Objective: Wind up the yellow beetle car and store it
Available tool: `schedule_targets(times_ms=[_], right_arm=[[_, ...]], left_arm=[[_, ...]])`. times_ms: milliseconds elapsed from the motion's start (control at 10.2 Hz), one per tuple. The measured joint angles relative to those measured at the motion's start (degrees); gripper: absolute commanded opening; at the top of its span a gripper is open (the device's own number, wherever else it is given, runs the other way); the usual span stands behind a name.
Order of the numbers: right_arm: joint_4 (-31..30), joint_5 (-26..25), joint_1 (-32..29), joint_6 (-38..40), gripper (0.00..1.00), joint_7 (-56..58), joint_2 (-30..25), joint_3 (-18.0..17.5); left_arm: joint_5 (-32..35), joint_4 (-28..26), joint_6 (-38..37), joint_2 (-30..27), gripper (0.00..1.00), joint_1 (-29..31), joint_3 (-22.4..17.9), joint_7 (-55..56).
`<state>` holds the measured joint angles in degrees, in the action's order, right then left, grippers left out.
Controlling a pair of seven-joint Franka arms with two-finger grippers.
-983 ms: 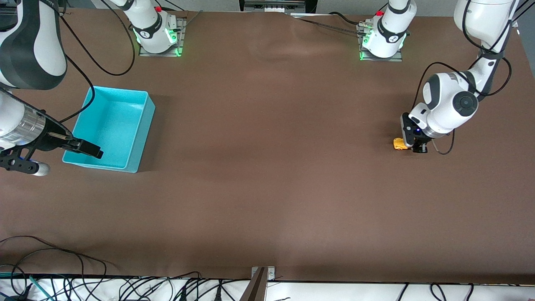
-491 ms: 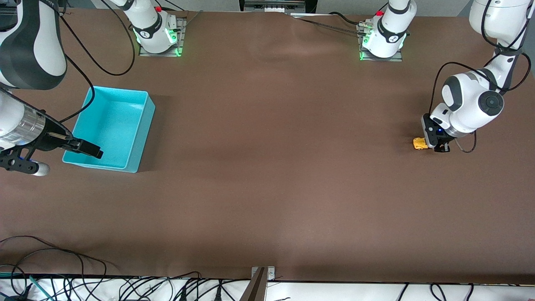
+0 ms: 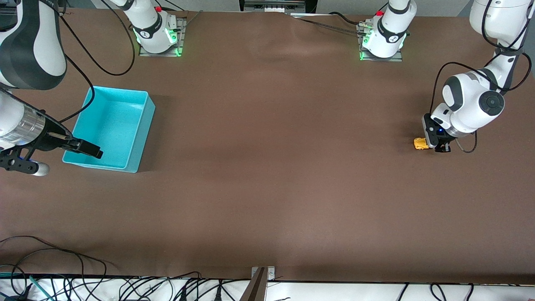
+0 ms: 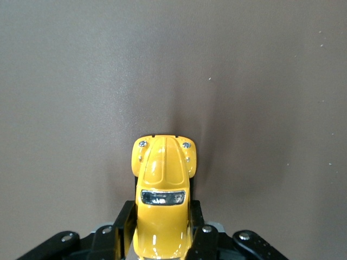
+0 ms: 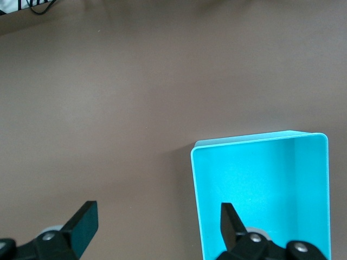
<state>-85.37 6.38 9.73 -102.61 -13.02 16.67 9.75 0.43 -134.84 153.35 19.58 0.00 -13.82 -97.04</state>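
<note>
1. My left gripper [image 3: 434,147] is clamped on the rear half of the small glossy yellow beetle-shaped toy car [image 3: 420,143], low at the brown table [image 3: 267,167], at the left arm's end. In my left wrist view the car [image 4: 162,200] sits between my black fingers [image 4: 122,230] with its nose sticking out past them.

2. My right gripper [image 3: 62,152] waits with its jaws spread wide, hanging over the near corner of the open turquoise plastic bin [image 3: 140,125] at the right arm's end, well apart from the car.

3. Risk: the car's shell is rounded and slick. I judge that if I press down hard to wind the wheels, it could squirt forward out of my fingers, since only the back half is held.

4. Risk: I cannot tell whether the wheels actually touch the table. If they hover above it, dragging back winds nothing.

5. Risk: a tilted grip would lift one side's wheels, so the spring winds poorly or the car skids on the smooth surface.

6. Risk: once wound, letting go carelessly could send it rolling off anywhere, as nothing stands in its path.

7. Risk: the bin [image 5: 260,189] is a long carry away; a shallow hold on a curved body may slip in transit.
</note>
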Motion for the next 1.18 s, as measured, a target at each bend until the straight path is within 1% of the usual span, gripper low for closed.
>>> schedule_targets(times_ms=[393,688,1179], right_arm=[[0.0,0.0,0.0,0.0,1.00,0.0,0.0,0.2],[0.0,0.0,0.0,0.0,1.00,0.0,0.0,0.2],[0.0,0.0,0.0,0.0,1.00,0.0,0.0,0.2]], left_arm=[[0.0,2.7,1.3,2.6,1.00,-0.3,0.3,0.0],[0.0,4.2,1.6,2.0,1.00,-1.1,0.4,0.1],[0.0,4.1,1.1,0.9,1.00,-1.1,0.3,0.1]])
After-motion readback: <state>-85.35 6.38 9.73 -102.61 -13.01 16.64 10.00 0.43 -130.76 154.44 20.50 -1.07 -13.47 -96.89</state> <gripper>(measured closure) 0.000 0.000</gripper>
